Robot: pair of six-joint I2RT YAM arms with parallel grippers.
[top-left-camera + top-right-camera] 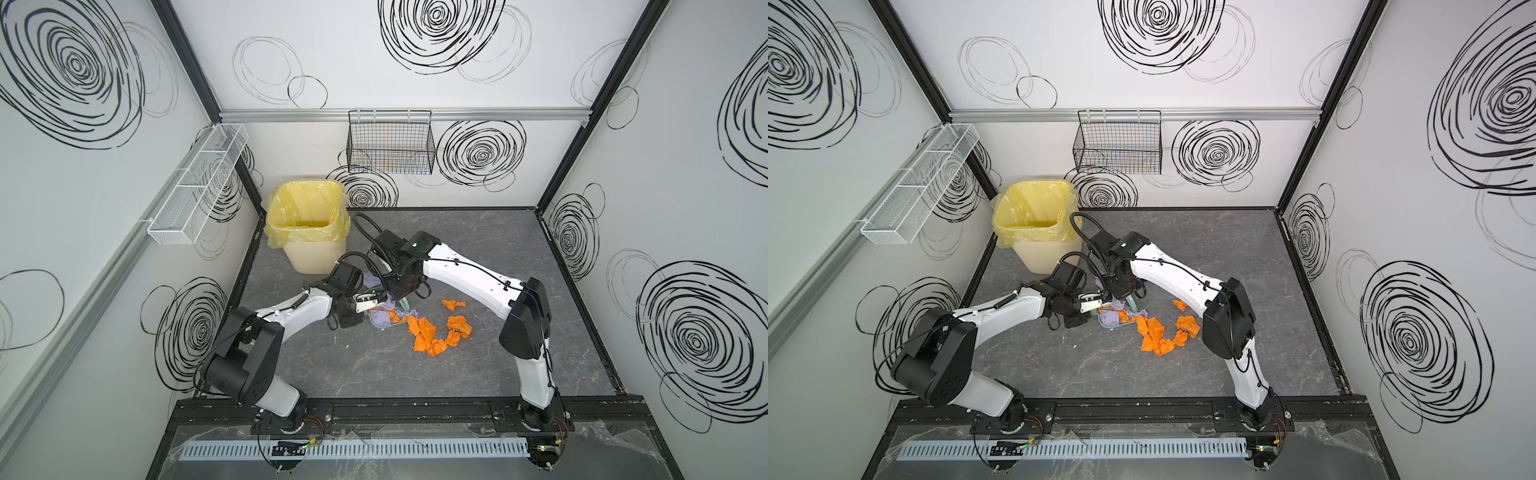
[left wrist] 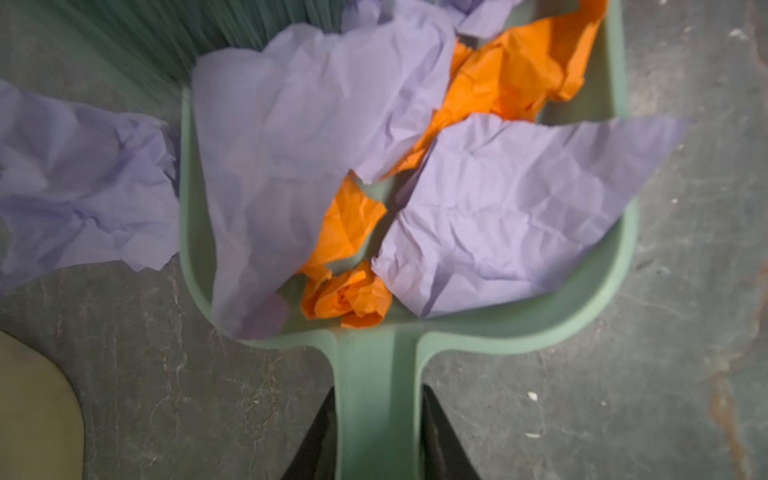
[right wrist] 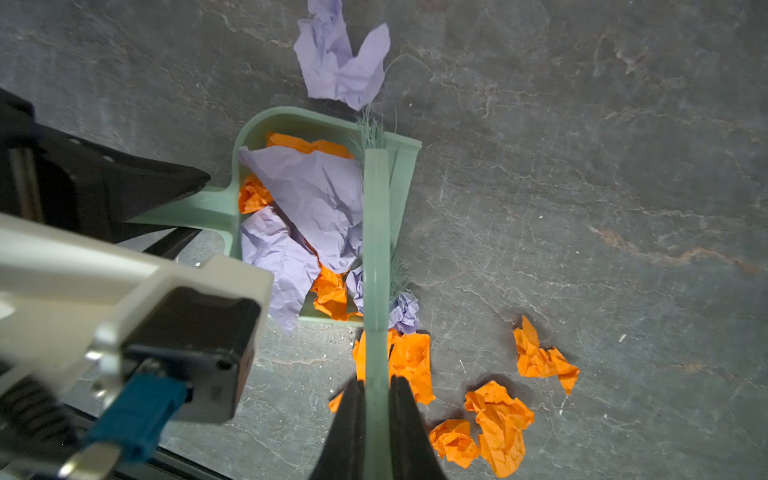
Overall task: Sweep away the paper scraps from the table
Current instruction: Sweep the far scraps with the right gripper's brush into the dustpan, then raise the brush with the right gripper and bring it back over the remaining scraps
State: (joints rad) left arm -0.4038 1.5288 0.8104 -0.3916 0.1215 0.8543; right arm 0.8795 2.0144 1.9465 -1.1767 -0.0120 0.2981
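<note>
Green plastic dustpan [image 2: 498, 330], handle clamped in the left gripper [image 2: 376, 399], holds lilac and orange paper scraps [image 2: 291, 145]; more lie mid-frame on the table [image 1: 457, 395] in both top views. Right gripper [image 3: 376, 386] clenched on the brush [image 3: 376, 232]. Risk: overhanging lilac pieces may slide off if the pan tips.

- A pale yellow bin [image 1: 305, 253] stands in the far left corner, upright, open at the top.
- A yellow plastic liner [image 1: 309, 195] is folded out over its rim.
- A long white mesh basket [image 1: 199, 183], split into compartments, hangs on the left wall.
- A black wire basket [image 1: 390, 145] hangs from a silver rail [image 1: 498, 114] on the back wall; its contents are unclear.
- The white walls [image 1: 345, 25] carry black scribbled swirls.
- A white slotted cable duct [image 1: 374, 449] lies along the near edge.
</note>
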